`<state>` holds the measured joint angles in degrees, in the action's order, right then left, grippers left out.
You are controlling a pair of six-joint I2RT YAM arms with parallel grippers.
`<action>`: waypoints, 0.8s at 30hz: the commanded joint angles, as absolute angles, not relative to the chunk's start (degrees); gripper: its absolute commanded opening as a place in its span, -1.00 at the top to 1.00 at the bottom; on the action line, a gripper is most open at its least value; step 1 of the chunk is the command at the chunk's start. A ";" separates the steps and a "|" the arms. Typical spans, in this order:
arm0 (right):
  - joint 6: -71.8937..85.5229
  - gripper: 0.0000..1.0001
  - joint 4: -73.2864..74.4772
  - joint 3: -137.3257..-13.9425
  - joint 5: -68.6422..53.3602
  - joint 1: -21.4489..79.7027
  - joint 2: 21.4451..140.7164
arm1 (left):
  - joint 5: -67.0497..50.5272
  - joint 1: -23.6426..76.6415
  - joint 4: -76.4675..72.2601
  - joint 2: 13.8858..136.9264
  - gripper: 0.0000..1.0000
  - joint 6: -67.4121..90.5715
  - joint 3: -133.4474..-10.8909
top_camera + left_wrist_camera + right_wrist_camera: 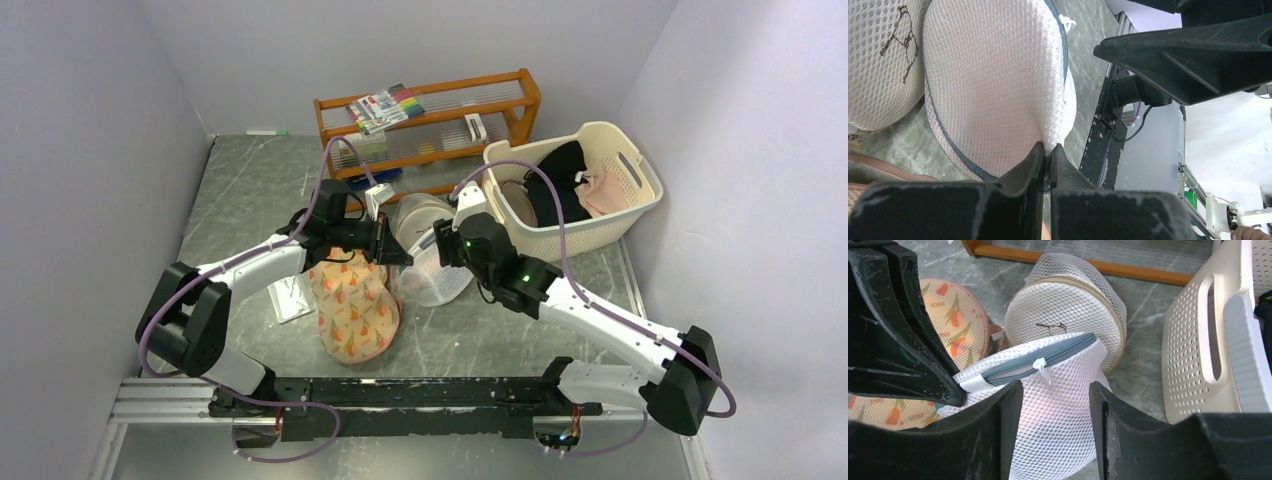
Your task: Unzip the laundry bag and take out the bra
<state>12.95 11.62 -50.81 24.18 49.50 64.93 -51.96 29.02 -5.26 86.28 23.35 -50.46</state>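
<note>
Laundry bag point(437, 272) stands on edge on the surface point(260, 190) at centre frame in the top view. The left claw point(1048, 150) is clenched on a fold of mesh at its rim; the right claw point(1055, 390) is released, fingers straddling the bag just below the zipper point(1048, 356). Zipper looks partly open, white pull point(1042, 368) mid-track, though the oblique view leaves this unsure. Judged: bag secured and unzipping begun, with the rest of it and bra removal both left to do.

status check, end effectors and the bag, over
Left end effector shut on laundry bag edge. Right end effector open, facing zip pull; zip looks partly open. Printed bag crowding behind.
</note>
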 commanded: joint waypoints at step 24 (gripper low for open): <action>8.33 0.56 7.43 -51.08 17.55 47.05 69.25 | -55.41 28.56 -6.21 84.81 0.86 22.68 -50.08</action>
